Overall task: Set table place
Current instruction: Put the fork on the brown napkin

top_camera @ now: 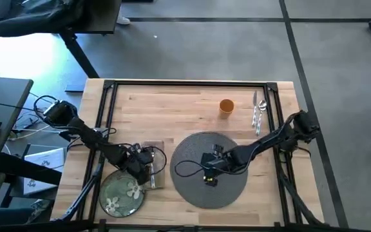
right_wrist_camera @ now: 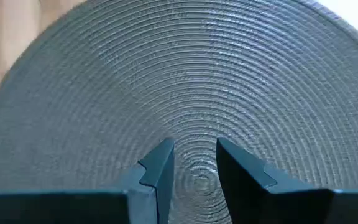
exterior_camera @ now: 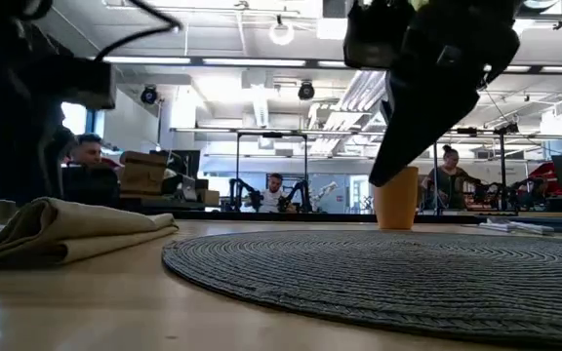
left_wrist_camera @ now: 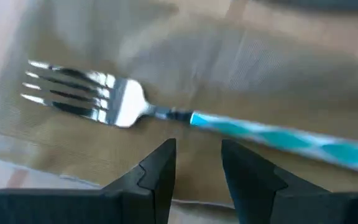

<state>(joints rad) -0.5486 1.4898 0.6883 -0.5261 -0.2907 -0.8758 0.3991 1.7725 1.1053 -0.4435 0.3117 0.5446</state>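
Note:
The round dark-grey woven placemat lies flat on the light-wood table, right of centre. My right gripper hovers open over the placemat's middle, nothing between its fingers. A tan napkin lies left of the placemat with a fork on top; the fork has silver tines and a teal-and-white handle. My left gripper stands open just short of the fork's neck. The green flowered plate sits at the near left. The orange cup stands upright at the far side.
More silver cutlery lies at the far right beside the cup. Black frame rails run along the table's edges. A grey desk with cables stands left of the table. In the low view, people work in the room behind.

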